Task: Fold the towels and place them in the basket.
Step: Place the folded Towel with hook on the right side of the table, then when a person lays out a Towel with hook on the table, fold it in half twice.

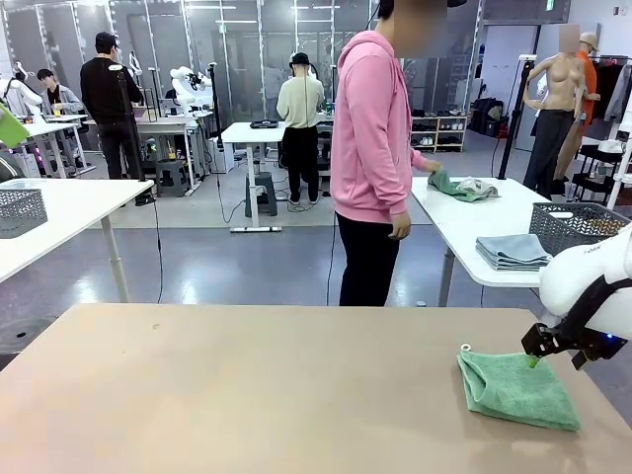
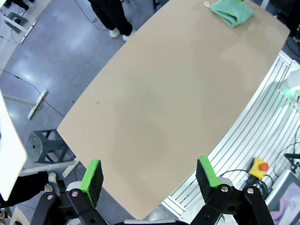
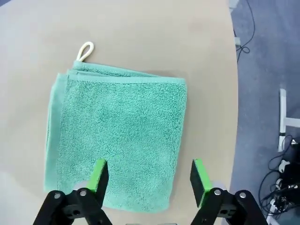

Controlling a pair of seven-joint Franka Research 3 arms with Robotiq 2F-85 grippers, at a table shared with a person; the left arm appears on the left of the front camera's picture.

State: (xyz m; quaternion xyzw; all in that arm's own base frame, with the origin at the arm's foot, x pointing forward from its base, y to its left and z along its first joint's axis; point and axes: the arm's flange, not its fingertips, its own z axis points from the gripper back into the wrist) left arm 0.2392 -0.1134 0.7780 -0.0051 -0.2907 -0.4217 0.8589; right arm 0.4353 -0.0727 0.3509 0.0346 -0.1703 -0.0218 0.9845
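Soft, light and floppy, that folded green towel (image 3: 117,136): the right gripper (image 3: 150,176), fingers spread and empty, should probably pinch its doubled edge.

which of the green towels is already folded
The green towel on the tan table, below the open right gripper: it lies flat in a neat square. The other green towel, on the white table by the person's hand, is crumpled.

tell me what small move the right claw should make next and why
Probably raise the right claw clear: its jaws stand open over the towel, which lies folded flat, and the basket sits on the far table, likely out of reach.
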